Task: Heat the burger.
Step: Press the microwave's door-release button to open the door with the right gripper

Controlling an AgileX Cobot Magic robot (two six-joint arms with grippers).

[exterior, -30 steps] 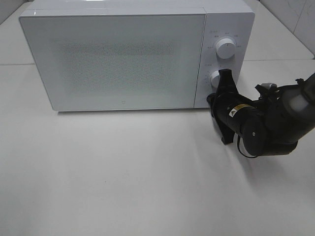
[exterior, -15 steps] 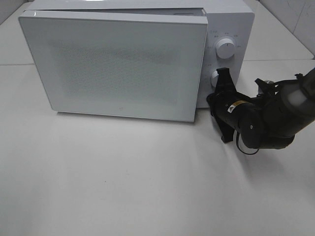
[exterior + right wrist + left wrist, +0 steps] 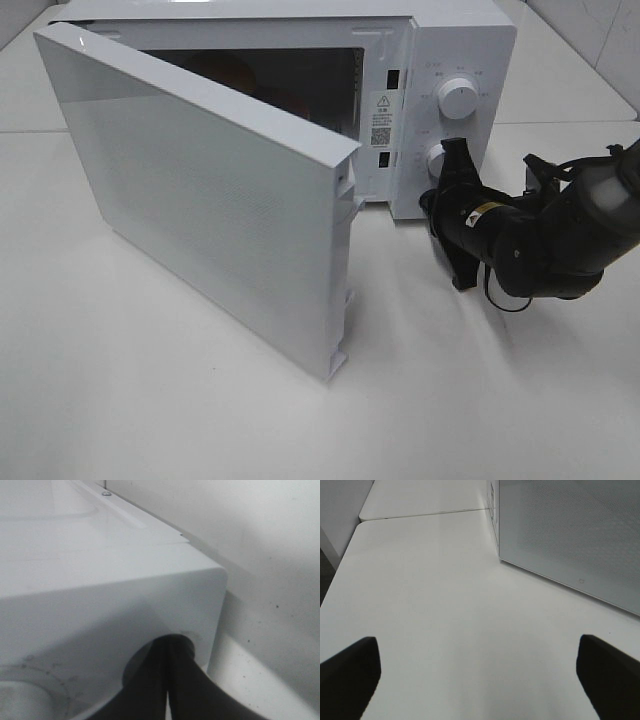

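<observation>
The white microwave (image 3: 455, 40) stands at the back of the table with its door (image 3: 220, 200) swung wide toward the front. Inside the dark cavity an orange-brown rounded shape, the burger (image 3: 228, 70), shows just above the door's top edge; most of it is hidden. My right gripper (image 3: 450, 152) is shut, its tips against the control panel at the lower knob (image 3: 436, 158). In the right wrist view the shut right gripper (image 3: 167, 680) presses on the panel's lower corner. My left gripper (image 3: 480, 680) stands open over bare table, holding nothing, with the door (image 3: 570, 535) ahead of it.
An upper knob (image 3: 457, 95) sits on the panel above the right gripper. The open door reaches far out over the middle of the table, its free edge (image 3: 340, 290) near the front. The right arm (image 3: 540, 240) lies low to the right of the microwave.
The microwave door, shut a second ago, has swung open toward the front left, baring the cavity. The right gripper has stayed at the lower knob.
</observation>
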